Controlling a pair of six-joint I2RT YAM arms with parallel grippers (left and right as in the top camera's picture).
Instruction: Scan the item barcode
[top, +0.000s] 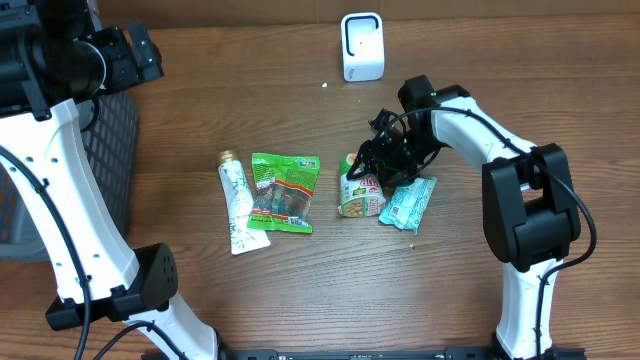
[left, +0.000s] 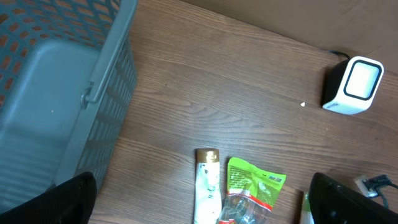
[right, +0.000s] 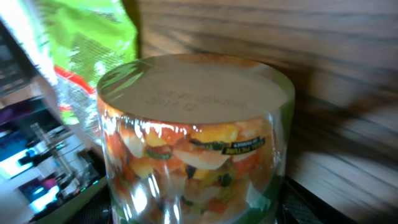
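A printed cup of instant noodles lies on its side near the middle of the table. My right gripper (top: 368, 178) reaches down over it. In the right wrist view the cup (right: 193, 137) fills the space between the two dark fingers, and my right gripper (right: 193, 214) is closed against its sides. The white barcode scanner (top: 362, 45) stands at the back of the table, also visible in the left wrist view as the scanner (left: 354, 84). My left gripper (left: 205, 208) hangs open high over the left side, holding nothing.
A white tube (top: 236, 200) and a green snack packet (top: 285, 192) lie left of the cup. A teal packet (top: 408, 203) lies against the cup's right side. A grey mesh basket (top: 110, 150) stands at the table's left edge.
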